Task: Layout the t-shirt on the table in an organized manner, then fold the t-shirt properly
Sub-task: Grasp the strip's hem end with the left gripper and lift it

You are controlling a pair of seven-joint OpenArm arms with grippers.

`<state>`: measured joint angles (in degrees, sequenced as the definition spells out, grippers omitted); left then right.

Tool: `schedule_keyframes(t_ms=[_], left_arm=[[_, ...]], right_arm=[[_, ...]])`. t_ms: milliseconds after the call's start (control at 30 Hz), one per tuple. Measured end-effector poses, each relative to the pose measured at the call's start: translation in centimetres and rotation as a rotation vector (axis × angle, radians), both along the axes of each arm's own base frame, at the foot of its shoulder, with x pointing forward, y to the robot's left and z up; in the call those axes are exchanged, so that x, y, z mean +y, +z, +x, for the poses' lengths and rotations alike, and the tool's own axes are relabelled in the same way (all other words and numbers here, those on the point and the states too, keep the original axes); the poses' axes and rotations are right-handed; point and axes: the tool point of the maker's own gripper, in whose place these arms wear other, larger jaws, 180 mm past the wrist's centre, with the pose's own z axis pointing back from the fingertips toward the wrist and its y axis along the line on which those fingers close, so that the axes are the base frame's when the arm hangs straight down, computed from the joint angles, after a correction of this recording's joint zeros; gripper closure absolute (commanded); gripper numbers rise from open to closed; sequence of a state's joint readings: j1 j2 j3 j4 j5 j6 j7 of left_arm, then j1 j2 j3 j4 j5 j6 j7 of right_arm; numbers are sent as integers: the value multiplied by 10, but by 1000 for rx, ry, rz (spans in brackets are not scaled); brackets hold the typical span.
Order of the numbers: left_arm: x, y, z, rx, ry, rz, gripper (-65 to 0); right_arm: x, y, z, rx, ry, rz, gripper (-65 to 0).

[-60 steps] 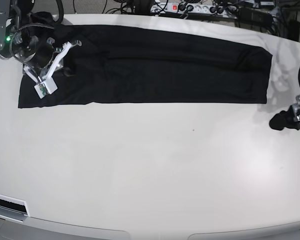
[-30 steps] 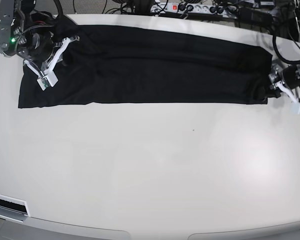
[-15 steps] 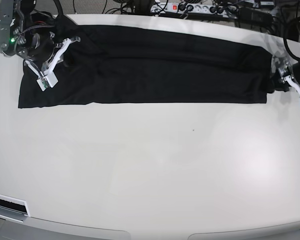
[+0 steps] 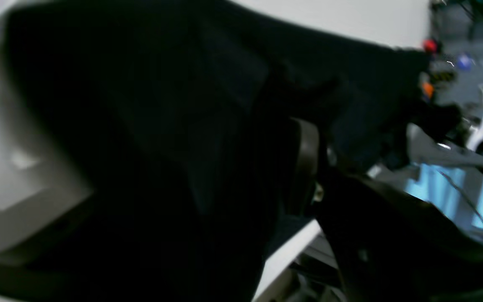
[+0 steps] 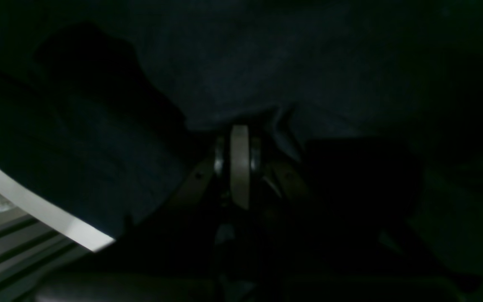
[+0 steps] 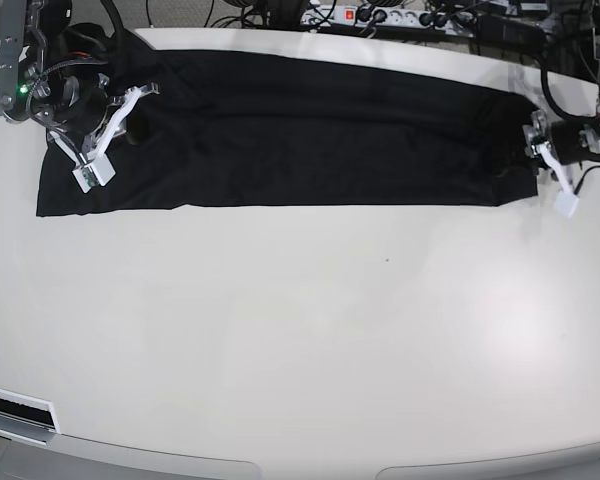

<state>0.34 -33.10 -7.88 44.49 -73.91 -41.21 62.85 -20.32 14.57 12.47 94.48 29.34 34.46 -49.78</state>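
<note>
The base view is bright and evenly lit from overhead, with a soft glare patch on the glossy table [image 6: 500, 330] and bowed edges from wide-angle distortion. The t-shirt [image 6: 310, 130] reads as near-featureless black. The left wrist view is smeared and out of focus, with pale blown-out table at its left. The right wrist view is very dim and underexposed.

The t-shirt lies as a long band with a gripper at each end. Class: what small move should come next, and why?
Probably close the left gripper on its end and draw that end outward. The t-shirt is already a flat strip on the table, and the left gripper and right gripper sit at its opposite ends, the right apparently gripping fabric and the left still closing.
</note>
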Motion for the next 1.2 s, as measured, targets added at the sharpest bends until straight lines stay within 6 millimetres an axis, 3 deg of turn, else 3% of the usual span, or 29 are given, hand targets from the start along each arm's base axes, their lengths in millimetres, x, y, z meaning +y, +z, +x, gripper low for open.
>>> schedule_keyframes(t_ms=[67,167,200,333,567,733,933,1100,1200], left_arm=[[-5,-2,-3,10,-14,-9,-227],[-4,-5,-10,50,-83,27,-21],[-3,-4,-8,48,-82,31,0],[3,0,-1,32,-85,41,0],[46,16,18,24,-93,159,0],[64,33,32,8,-87,188,0],[54,69,37,-8,-146,73,0],[40,87,50,-89,-231,97,0],[25,92,48,-124,-295,101,0]], right_arm=[[0,0,0,-1,0,0,0],[0,0,0,-1,0,1,0],[0,0,0,0,0,0,0],[0,0,0,0,0,0,0],[0,5,11,-21,2,-1,0],[1,10,20,-47,14,0,0],[2,10,20,-48,20,1,0],[2,10,20,-50,20,2,0],[2,10,20,-48,20,2,0]])
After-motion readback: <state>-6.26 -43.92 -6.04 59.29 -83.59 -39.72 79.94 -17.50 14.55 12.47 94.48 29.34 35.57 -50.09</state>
